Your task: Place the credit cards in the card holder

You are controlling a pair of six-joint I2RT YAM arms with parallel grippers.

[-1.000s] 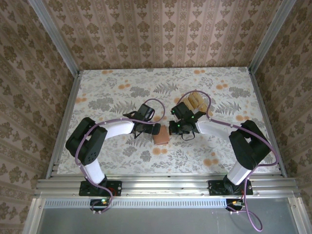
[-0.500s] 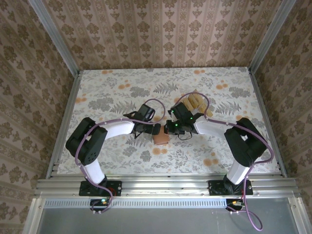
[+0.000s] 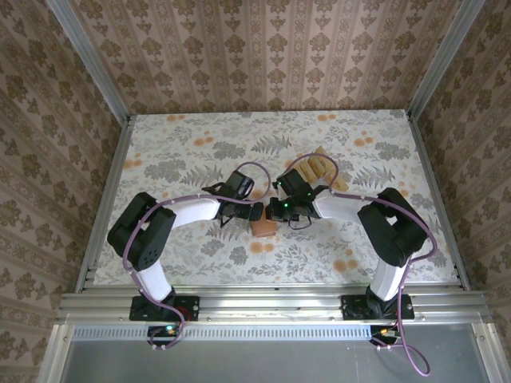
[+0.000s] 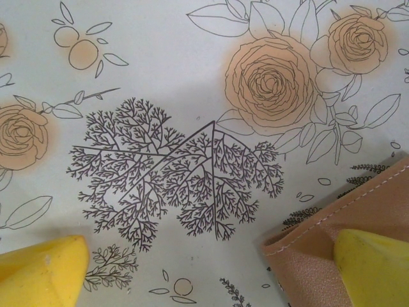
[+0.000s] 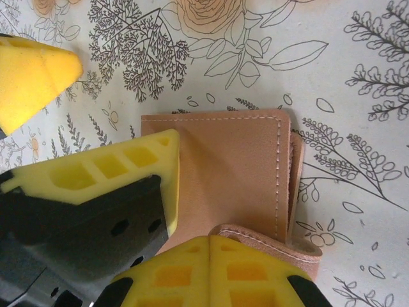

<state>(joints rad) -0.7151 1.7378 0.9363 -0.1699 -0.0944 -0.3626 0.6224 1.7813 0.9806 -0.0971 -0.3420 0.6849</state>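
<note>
The card holder [image 3: 263, 228] is a reddish-tan leather wallet lying folded on the floral table between both arms. In the right wrist view the card holder [image 5: 230, 173] lies flat, and one stitched flap curls up against my right gripper [image 5: 209, 251], whose yellow fingers are shut on the flap's edge. My left gripper [image 4: 211, 256] stands wide open, its right finger [image 4: 374, 265] resting on the card holder's corner [image 4: 319, 249]. Tan credit cards [image 3: 320, 166] lie in a small pile behind the right arm, partly hidden by its cable.
The floral tablecloth [image 3: 192, 152] covers the table, which wallpapered walls close in on three sides. A metal rail [image 3: 271, 303] runs along the near edge. Purple cables loop over both wrists.
My right arm has swung left, bringing its shut gripper over the card holder. The left arm and the card holder have stayed put.
</note>
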